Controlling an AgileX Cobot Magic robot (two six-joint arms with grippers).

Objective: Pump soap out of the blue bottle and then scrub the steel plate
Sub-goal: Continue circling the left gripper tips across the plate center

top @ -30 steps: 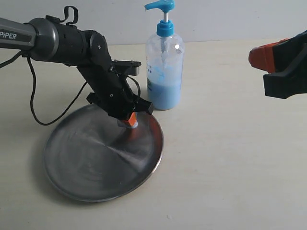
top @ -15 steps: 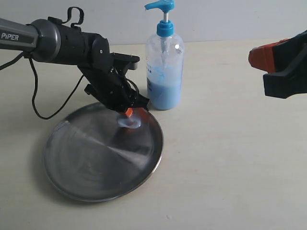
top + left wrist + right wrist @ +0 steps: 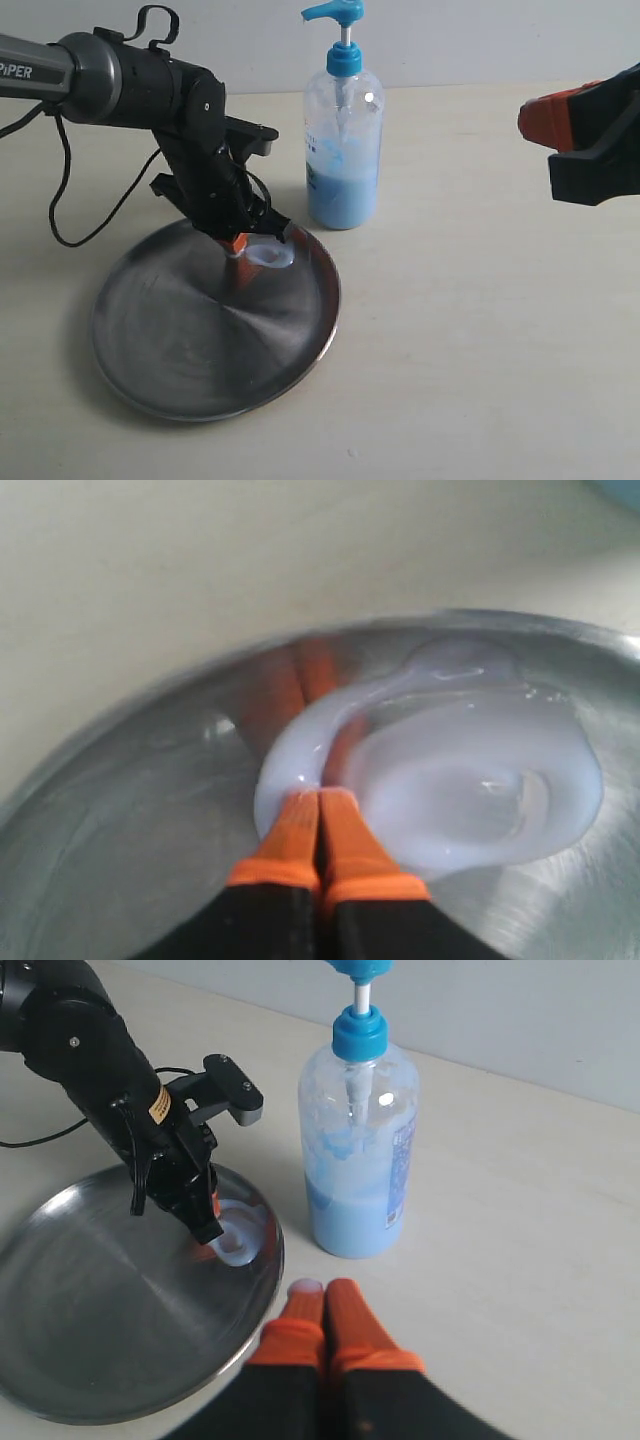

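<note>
Your left gripper (image 3: pixel 319 800), pressed together, dips its tips in the soap (image 3: pixel 470 780) on the plate (image 3: pixel 190 345). Your right gripper (image 3: pixel 324 1298) is pressed together too, empty.

Soap (image 3: pixel 270 257) lies on the steel plate (image 3: pixel 190 340); the blue bottle (image 3: pixel 342 150) stands just behind it.

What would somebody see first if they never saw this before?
The tall blue bottle with its bright pump stands just behind a big shiny steel plate. On the plate, near the rim by the bottle, lies a pale blob of soap, and the left gripper, shut, dips its orange tips into the blob's edge. The right gripper hangs off to the side, shut too.
</note>
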